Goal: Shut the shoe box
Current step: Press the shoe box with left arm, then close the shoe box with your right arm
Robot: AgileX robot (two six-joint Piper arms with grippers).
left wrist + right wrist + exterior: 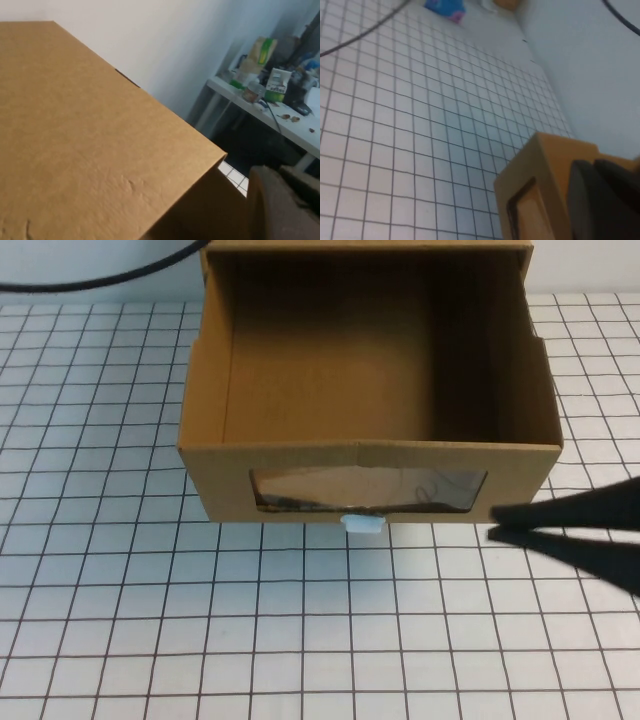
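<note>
Across the whole high view spreads the surface (120, 620), white with a dark grid of squares. At its far middle stands the shoe box (368, 370), brown cardboard, with its drawer pulled out toward the robot so that the bare inside shows from above. The drawer's front wall carries a wide clear window (368, 490), and behind the plastic something faint and crumpled can be made out, though what it is cannot be told. Just below the window, at the bottom edge of the front, hangs a small white pull tab (361, 524).

From the right edge of the high view a dark shape reaches in: the right gripper (500, 533), its tip low over the surface just beside the drawer's front right corner, near the window's right end. Whether it touches the cardboard cannot be told, nor whether its fingers are together or apart. The right wrist view shows the same corner of the box (540, 190) close by.

The left gripper is out of sight in the high view. The left wrist view is filled by a flat cardboard face (85, 150) seen from very near, and the state of the left fingers cannot be told.

A black cable (100, 278) curves across the far left.
</note>
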